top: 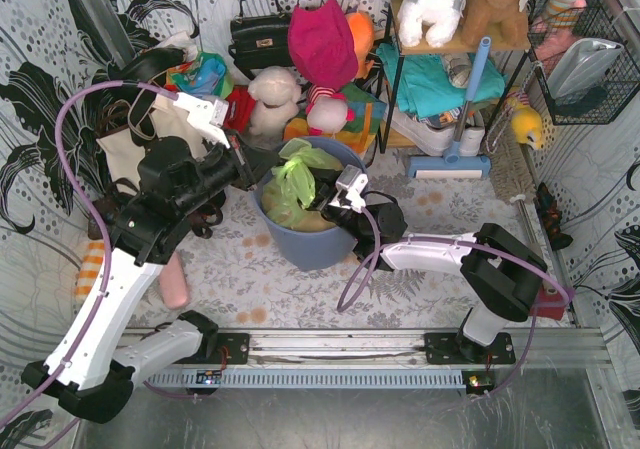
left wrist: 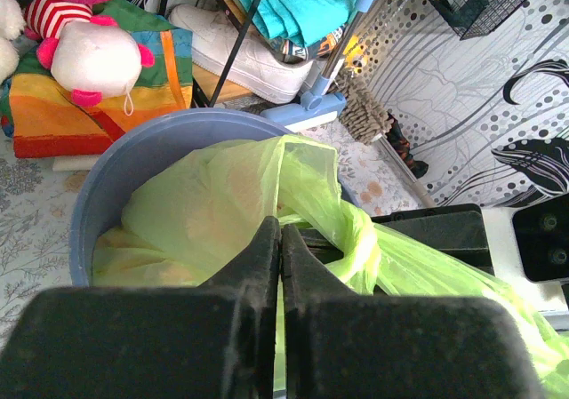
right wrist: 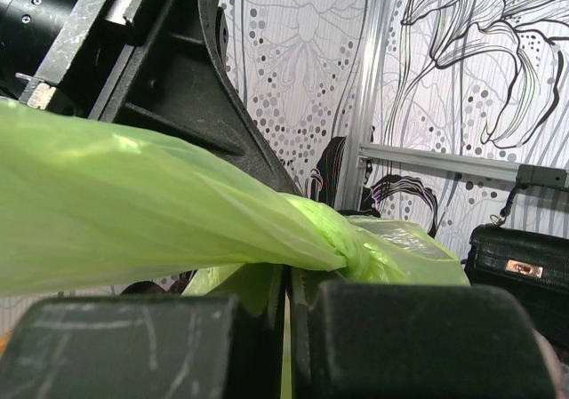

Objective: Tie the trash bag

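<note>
1. Surroundings: the blue-grey bin (top: 312, 247) stands mid-table on the floral cover (top: 440, 209). Behind it you have clutter: a white plush toy (top: 273, 99), a black handbag (top: 260, 34) and a magenta fabric item (top: 322, 39). A blue-handled mop (top: 470, 84) leans at the shelf rack (top: 395, 79) to the right rear. A cream tote bag (top: 135, 144) sits at the left, partly behind the left arm (top: 110, 289)
2. Obstructions: from the top view both wrists crowd the bin's mouth and hide part of its rim. The purple cable (top: 362, 264) of the right arm (top: 440, 254) loops down beside the bin's right wall. In the right wrist view, black hardware of the left arm fills the upper left
3. The left gripper (left wrist: 279, 232) is over the bin's left side. Its fingers are pressed together with their tips at the green film, and a thin pale line shows in the slit, so log it as pinching the bag
4. The right gripper (right wrist: 286, 279) has its fingers closed, with green film showing in the slit, just under the twisted strand
5. The trash bag (top: 293, 184) sits inside the bin with its neck drawn up above the rim. It is thin, translucent, light green and heavily wrinkled. In the right wrist view a strand runs in from the left, narrowing to a tight bunch near the fingertips, and looser film spills beyond. You cannot tell whether a knot is complete
</note>
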Motion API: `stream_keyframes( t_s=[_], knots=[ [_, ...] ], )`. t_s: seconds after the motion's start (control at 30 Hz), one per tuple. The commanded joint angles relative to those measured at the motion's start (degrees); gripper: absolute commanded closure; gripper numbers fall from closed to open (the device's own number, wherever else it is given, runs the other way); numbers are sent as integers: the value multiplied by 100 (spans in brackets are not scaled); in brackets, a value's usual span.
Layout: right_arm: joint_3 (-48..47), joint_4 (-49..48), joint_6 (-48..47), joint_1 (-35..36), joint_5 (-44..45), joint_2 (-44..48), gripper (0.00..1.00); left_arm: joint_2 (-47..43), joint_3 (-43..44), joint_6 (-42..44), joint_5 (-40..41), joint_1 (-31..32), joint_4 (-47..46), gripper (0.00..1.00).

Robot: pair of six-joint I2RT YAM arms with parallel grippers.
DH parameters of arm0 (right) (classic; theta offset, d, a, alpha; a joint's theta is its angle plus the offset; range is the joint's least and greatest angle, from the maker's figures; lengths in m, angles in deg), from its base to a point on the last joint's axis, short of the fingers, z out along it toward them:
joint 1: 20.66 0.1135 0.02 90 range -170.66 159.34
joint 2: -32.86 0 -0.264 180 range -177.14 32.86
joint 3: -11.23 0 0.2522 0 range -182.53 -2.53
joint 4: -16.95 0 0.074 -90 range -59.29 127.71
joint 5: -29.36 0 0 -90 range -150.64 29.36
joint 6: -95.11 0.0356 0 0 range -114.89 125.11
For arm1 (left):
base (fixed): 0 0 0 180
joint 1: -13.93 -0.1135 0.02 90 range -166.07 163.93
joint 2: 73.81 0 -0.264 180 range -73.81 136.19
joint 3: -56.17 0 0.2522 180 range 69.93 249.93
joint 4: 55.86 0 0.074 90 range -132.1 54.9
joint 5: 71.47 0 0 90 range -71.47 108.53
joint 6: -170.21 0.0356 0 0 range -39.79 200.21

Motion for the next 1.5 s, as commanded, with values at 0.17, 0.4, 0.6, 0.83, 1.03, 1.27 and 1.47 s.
stream_keyframes(
  t_s=[0.17,0.4,0.6,0.83,1.03,1.27,1.47],
  knots=[
    [-203,-693,35,16,-95,31,100,-36,-40,62,-100,24,-226,100],
    [-131,-693,33,17,-101,106,100,-119,-47,150,338,22,-316,100],
    [-89,-699,24,12,-74,141,97,-197,-51,124,442,20,-466,100],
    [-36,-699,47,19,-29,164,88,-221,-21,111,431,21,-561,100],
    [1,-699,49,19,-21,186,88,-278,-36,83,423,23,-673,100],
    [-15,-699,24,19,-46,194,100,-270,-66,54,355,17,-721,100],
    [-132,-704,16,18,-145,204,100,-361,-195,-68,368,20,-727,63]
  ],
)
